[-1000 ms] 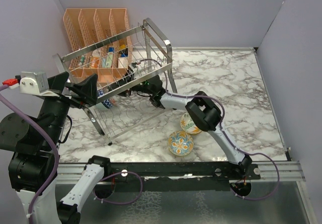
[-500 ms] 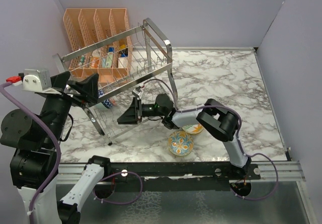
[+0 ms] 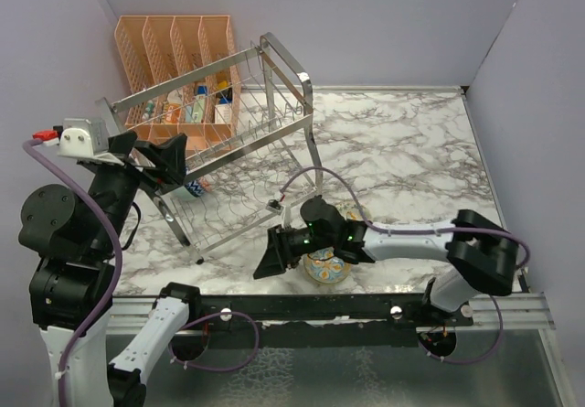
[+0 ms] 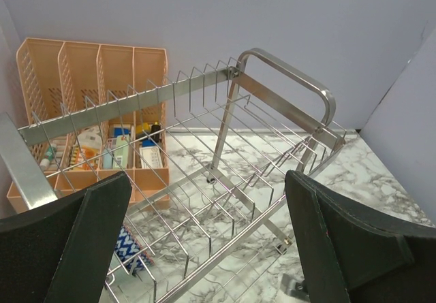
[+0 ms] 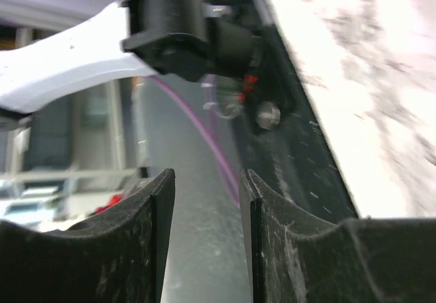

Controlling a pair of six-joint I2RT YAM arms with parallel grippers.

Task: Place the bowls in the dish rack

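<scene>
The chrome wire dish rack (image 3: pixel 239 142) stands at the back left; no bowl shows in it. It fills the left wrist view (image 4: pixel 225 180). One floral bowl (image 3: pixel 326 271) lies near the front edge, partly under my right arm. A second floral bowl (image 3: pixel 351 212) shows just behind that arm. The teal bowl is partly in view, by the blue patterned item. My left gripper (image 3: pixel 146 153) is wide open and empty, raised at the rack's left end (image 4: pixel 211 248). My right gripper (image 3: pixel 270 261) is slightly open and empty, low by the front edge, left of the near bowl (image 5: pixel 204 248).
A peach-orange mesh organiser (image 3: pixel 174 59) with small items stands behind the rack (image 4: pixel 88 99). A blue patterned item (image 3: pixel 194 187) lies under the rack. The black front rail (image 3: pixel 302 306) and the left arm's white link (image 5: pixel 61 78) are close to the right gripper.
My right arm has pulled out of the rack's lower tier and swung toward the front edge, its gripper now beside the near floral bowl. The left arm has shifted slightly.
</scene>
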